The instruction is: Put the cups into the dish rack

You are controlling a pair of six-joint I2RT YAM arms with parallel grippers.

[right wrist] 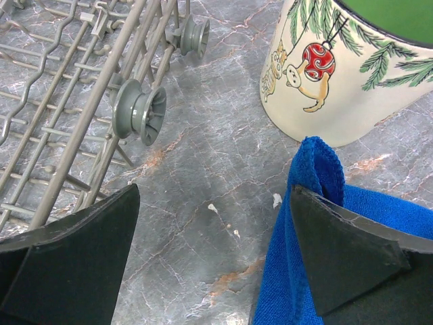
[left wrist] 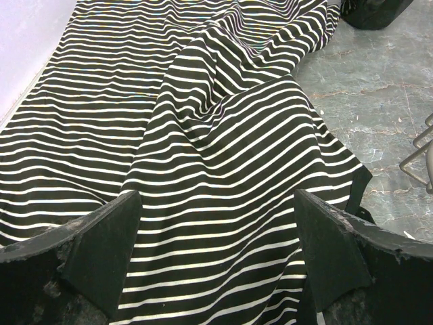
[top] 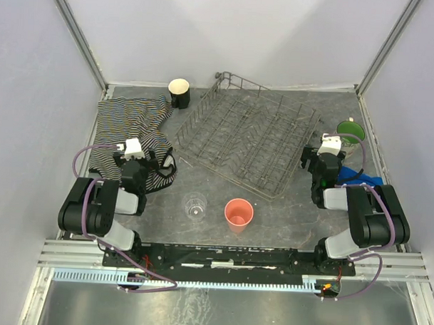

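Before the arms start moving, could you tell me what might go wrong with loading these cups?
1. The open left gripper hangs over the striped cloth, which lies beside the black mug; snagging it could tip the mug.
2. The blue cloth lies by the floral mug, so the right gripper may pinch fabric too.
3. The clear glass stands close to the pink tumbler; reaching for one might knock the other.
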